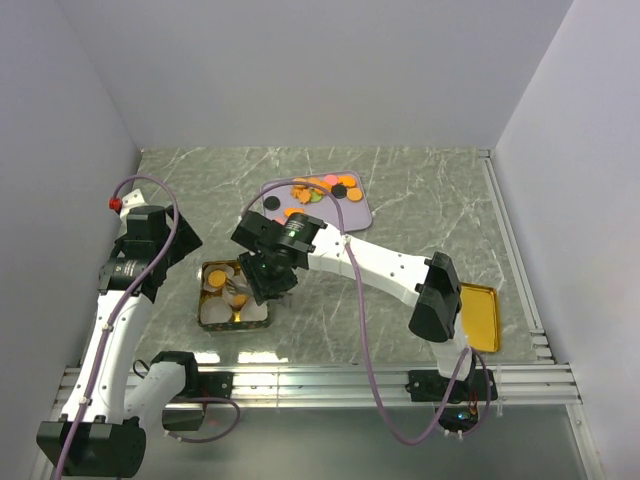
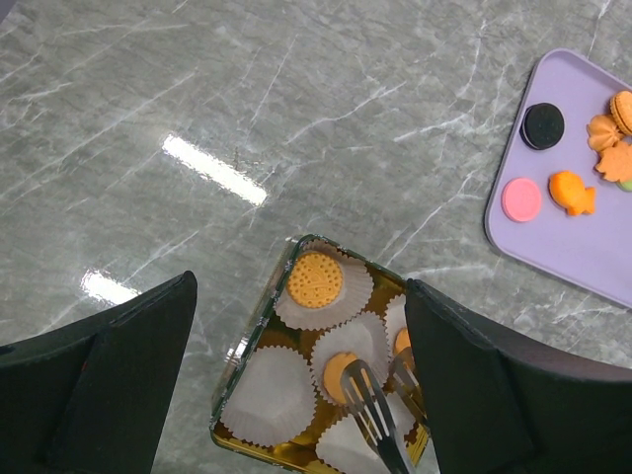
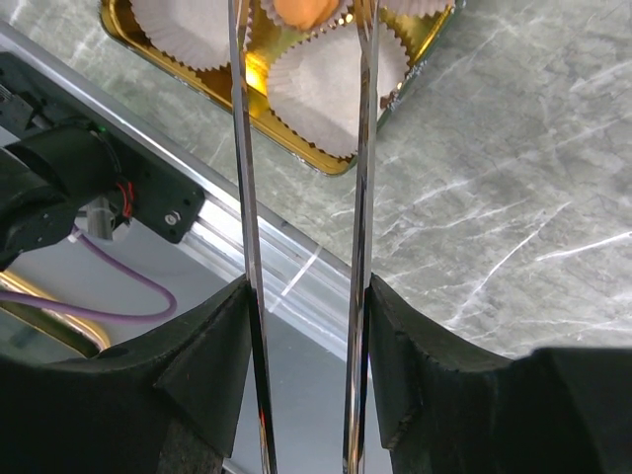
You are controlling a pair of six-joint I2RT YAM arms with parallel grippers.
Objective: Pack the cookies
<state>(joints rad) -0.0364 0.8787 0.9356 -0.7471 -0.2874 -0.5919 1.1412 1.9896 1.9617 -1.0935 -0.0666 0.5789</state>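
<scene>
Plainly, cookies (image 2: 316,279) lie flat, faces up (rounds in paper cups (image 2: 272,395)); right gripper (image 3: 306,316) pinches tongs (image 3: 245,148), left gripper (image 2: 299,326) gapes.

Grey-green marble counter (image 2: 197,99), white veins streaking across it. Lavender tray (image 2: 553,247), and on it orange cookies (image 2: 571,192), a black cookie (image 2: 542,125), a pink cookie (image 2: 521,199). Gold tin (image 2: 247,346), white pleated paper cups (image 2: 272,395), one holding a dotted orange round (image 2: 315,279). Silver tongs (image 3: 247,148), purple cables (image 1: 365,340), golden-yellow lid (image 1: 478,316).
</scene>
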